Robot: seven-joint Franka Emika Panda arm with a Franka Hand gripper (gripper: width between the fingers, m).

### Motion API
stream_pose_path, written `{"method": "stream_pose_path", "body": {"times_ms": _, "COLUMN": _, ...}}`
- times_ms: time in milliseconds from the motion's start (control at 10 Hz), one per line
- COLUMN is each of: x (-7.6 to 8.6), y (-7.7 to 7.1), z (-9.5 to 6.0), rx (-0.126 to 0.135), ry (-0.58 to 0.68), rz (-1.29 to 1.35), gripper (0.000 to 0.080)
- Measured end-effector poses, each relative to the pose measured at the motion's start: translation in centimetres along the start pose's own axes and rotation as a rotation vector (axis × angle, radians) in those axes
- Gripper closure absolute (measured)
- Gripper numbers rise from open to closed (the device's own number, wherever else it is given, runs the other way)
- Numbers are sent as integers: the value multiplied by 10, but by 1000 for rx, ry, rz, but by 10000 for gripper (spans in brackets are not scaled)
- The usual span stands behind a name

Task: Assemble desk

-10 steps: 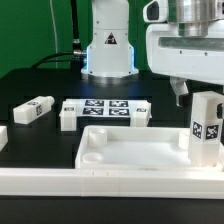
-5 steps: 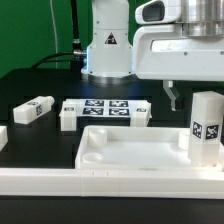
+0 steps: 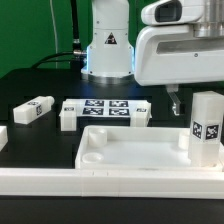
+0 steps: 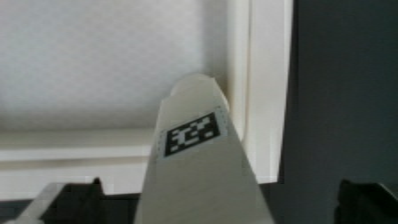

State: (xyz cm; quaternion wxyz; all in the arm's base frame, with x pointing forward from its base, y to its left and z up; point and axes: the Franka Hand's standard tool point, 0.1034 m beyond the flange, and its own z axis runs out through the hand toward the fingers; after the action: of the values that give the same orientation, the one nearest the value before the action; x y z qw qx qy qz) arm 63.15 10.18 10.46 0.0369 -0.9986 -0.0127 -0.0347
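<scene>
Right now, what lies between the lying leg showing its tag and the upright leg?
The marker board lies between the lying leg and upright leg, in the exterior view.

No readable words or numbers. Black-and-white square tags mark the upright leg (image 4: 196, 150) between the jaws and, farther off, a lying leg (image 3: 33, 110) and the marker board (image 3: 105, 108).

Desk top (image 3: 135, 150): white, rectangular, raised rim, round corner sockets; lies flat, hollow side up.
Upright leg (image 3: 206, 125): white, square, tagged; stands in the corner at the exterior view's right.
Loose leg (image 3: 33, 110): tagged; lies on its side, well apart.
</scene>
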Motion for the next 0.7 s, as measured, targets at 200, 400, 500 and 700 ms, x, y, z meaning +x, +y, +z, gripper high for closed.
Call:
{"method": "stream_pose_path", "body": {"times_ms": 200, "x": 0, "y": 1, "z": 0, "rx": -6, "ry": 1, "rz": -132, "gripper": 150}}
{"method": "stream_pose_path", "body": {"times_ms": 400, "x": 0, "y": 1, "z": 0, "rx": -6, "ry": 1, "rz": -160, "gripper": 150}}
{"method": "stream_pose_path", "body": {"times_ms": 500, "x": 0, "y": 1, "z": 0, "rx": -6, "ry": 1, "rz": -160, "gripper": 289}}
{"method": "stream_pose_path", "body": {"times_ms": 700, "x": 0, "y": 1, "z": 0, "rx": -6, "ry": 1, "rz": -160, "gripper": 472}}
